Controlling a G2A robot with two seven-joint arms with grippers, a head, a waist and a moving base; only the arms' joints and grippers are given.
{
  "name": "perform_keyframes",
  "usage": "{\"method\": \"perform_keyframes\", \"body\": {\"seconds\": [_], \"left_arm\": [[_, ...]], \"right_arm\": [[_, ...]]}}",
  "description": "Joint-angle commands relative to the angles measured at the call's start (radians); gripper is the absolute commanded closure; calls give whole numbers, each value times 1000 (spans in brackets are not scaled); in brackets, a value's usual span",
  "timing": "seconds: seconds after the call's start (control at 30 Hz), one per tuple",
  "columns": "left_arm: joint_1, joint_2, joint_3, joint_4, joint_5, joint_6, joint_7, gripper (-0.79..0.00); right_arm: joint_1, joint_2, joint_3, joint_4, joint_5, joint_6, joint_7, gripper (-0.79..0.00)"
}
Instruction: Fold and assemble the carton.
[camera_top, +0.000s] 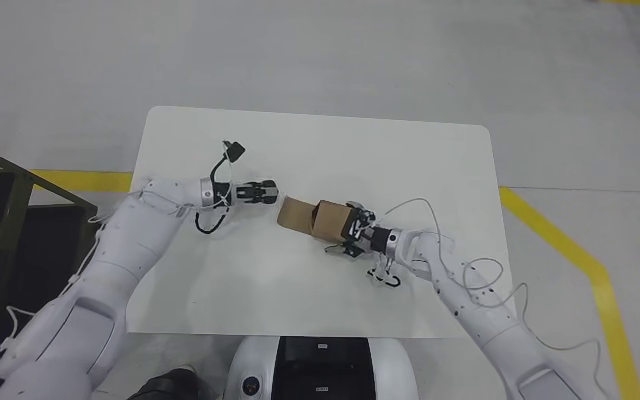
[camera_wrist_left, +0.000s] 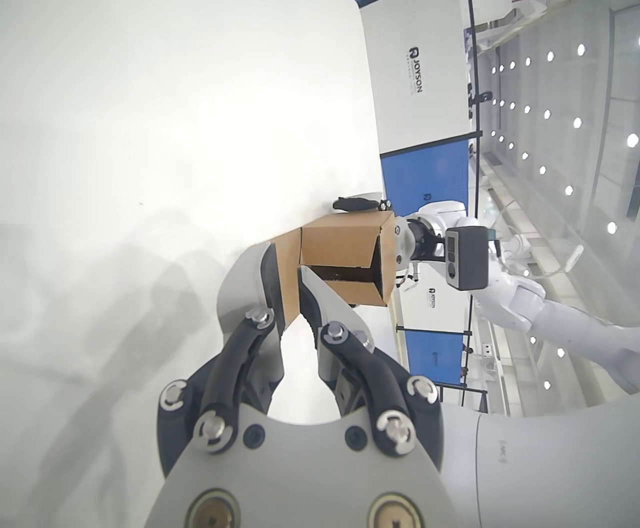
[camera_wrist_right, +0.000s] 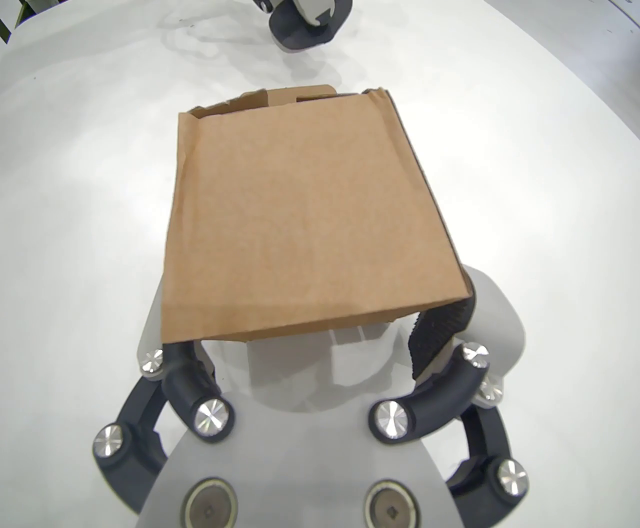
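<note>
The carton (camera_top: 318, 216) lies mid-frame, its right end between the right gripper's open fingers. The left gripper (camera_top: 268, 190), slightly spread and empty, sits just to its upper left. A hard push from there could twist it out of place.

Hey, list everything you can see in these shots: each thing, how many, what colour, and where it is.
carton: one, brown, lying on its side near the middle of the table, its flap end towards the left gripper.
table: one, white, under both arms.
floor tape: yellow stripes on the grey floor on both sides of the table.
dark frame: one, black, on the floor off the table's edge on the robot's left.
left gripper: one, black fingers, open, just off the carton's flap end.
right gripper: one, black fingers, open around the carton's other end.
</note>
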Motion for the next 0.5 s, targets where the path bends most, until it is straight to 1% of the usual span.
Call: {"method": "perform_keyframes", "body": {"seconds": [0.0, 0.03, 0.1, 0.17, 0.2, 0.23, 0.27, 0.3, 0.33, 0.37, 0.4, 0.43, 0.47], "left_arm": [[4, 3, -9, -3, 4, 4, -3, -46], [7, 5, -13, -6, 5, 6, -3, -43], [10, 7, -20, -13, 6, 10, -4, -43], [15, 9, -27, -20, 7, 12, -6, -46], [16, 10, -30, -23, 6, 15, -8, -46], [18, 11, -33, -25, 6, 17, -9, -46], [19, 12, -35, -28, 7, 19, -11, -46], [20, 12, -37, -31, 6, 22, -14, -49], [21, 13, -39, -34, 6, 24, -16, -49], [22, 13, -42, -35, 6, 27, -18, -49], [23, 14, -44, -38, 4, 28, -19, -49], [24, 14, -46, -39, 3, 30, -21, -55], [24, 14, -48, -41, 2, 32, -23, -58]], "right_arm": [[7, -3, -6, 10, -3, 1, -14, -785], [10, -4, -9, 15, -3, 0, -24, -785], [17, -7, -15, 25, -8, -4, -49, -646], [25, -8, -21, 38, -18, -13, -75, -637], [29, -9, -24, 44, -24, -13, -84, -653], [31, -10, -27, 50, -26, -14, -99, -646], [34, -11, -30, 58, -28, -14, -113, -619], [38, -12, -32, 67, -30, -13, -121, -511], [41, -14, -34, 74, -28, -13, -134, -360], [43, -16, -38, 81, -27, -16, -148, -249], [47, -17, -41, 89, -31, -17, -156, -182], [50, -18, -44, 94, -32, -20, -167, -163], [52, -19, -46, 100, -32, -24, -180, -169]]}}
